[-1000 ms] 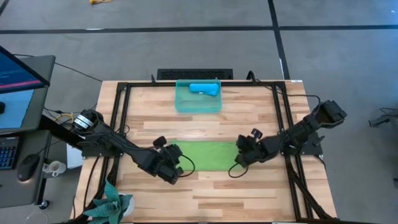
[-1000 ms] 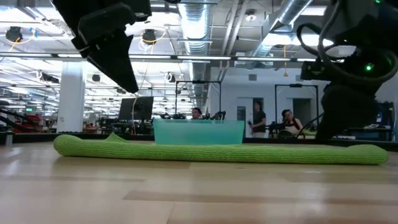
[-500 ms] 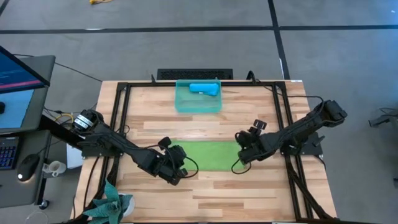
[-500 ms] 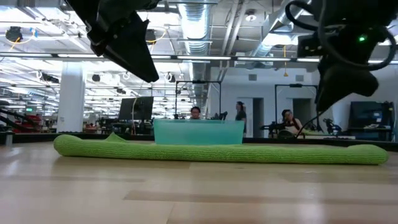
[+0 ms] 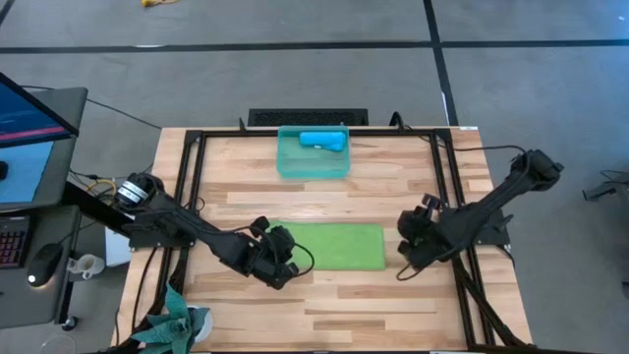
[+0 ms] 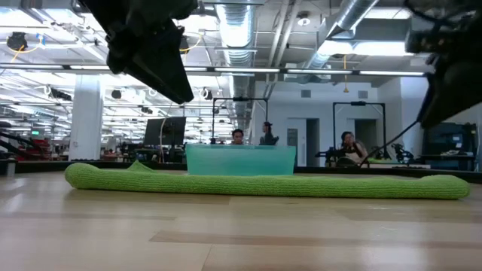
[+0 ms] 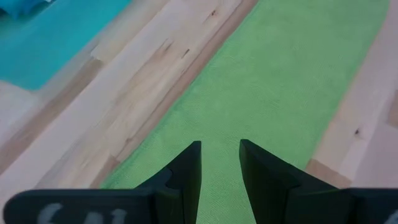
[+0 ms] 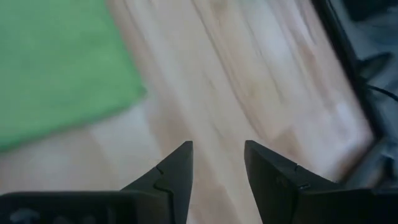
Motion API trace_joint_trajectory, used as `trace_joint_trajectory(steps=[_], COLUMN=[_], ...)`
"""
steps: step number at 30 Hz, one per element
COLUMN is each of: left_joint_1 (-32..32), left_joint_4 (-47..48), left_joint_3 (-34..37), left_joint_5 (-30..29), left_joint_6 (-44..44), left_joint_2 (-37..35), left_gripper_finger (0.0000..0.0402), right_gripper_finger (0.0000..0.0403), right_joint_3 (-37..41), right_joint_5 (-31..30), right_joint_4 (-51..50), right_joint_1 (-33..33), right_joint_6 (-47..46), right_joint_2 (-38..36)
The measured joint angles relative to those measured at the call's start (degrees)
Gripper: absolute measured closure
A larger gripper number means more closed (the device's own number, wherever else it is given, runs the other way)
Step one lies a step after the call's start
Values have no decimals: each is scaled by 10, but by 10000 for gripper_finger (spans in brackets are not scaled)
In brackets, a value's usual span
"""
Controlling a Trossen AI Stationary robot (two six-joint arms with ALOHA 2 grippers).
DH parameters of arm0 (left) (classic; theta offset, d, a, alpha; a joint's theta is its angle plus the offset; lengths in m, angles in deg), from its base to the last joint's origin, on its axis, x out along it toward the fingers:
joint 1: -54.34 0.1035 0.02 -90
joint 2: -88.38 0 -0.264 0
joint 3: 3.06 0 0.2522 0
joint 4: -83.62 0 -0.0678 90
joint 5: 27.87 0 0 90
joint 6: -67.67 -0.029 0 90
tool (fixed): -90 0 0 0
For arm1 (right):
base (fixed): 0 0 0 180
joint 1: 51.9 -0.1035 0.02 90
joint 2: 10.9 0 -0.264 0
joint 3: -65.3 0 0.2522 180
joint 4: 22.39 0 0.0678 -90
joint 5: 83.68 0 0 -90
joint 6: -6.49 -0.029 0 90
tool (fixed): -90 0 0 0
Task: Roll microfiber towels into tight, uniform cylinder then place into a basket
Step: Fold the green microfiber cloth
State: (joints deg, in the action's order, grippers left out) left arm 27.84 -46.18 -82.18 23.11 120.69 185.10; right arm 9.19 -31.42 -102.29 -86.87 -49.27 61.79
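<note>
Clearly, with my left gripper (image 5: 280, 258) parted and empty over the left end of the flat lime towel (image 5: 334, 246) at centre frame, and my right gripper (image 5: 411, 246) parted off its right edge, I risk a lopsided roll.

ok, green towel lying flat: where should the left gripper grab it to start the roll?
Judging by its pose, the short left end. The green towel lies flat as a long strip, and the left gripper hovers open over that end. Come straight down and pinch the edge: a flat cloth offers no side to grasp.
</note>
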Motion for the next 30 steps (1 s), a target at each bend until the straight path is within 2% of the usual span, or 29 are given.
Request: trace_joint_trajectory(steps=[5, 12, 17, 21, 26, 30], left_joint_1=[19, 57, 81, 99, 135, 179], left_joint_4=[-24, -54, -49, -41, -26, -25], left_joint_3=[0, -1, -1, -1, -1, -1], left_joint_5=[13, 85, 129, 127, 81, 110], left_joint_6=[-8, -41, -68, -98, -155, -165], left_joint_2=[38, 101, 121, 122, 122, 122], left_gripper_finger=[299, 299, 299, 299, 299, 299], right_gripper_finger=[235, 234, 235, 236, 234, 236], right_joint_3=[0, 0, 0, 0, 0, 0], right_joint_5=[-10, -13, -11, -11, -11, -11], right_joint_4=[88, 217, 228, 229, 230, 230], right_joint_1=[-25, -32, -18, -3, 10, 10], right_joint_6=[21, 166, 197, 198, 198, 198], right_joint_2=[-48, -52, -39, -40, -40, -40])
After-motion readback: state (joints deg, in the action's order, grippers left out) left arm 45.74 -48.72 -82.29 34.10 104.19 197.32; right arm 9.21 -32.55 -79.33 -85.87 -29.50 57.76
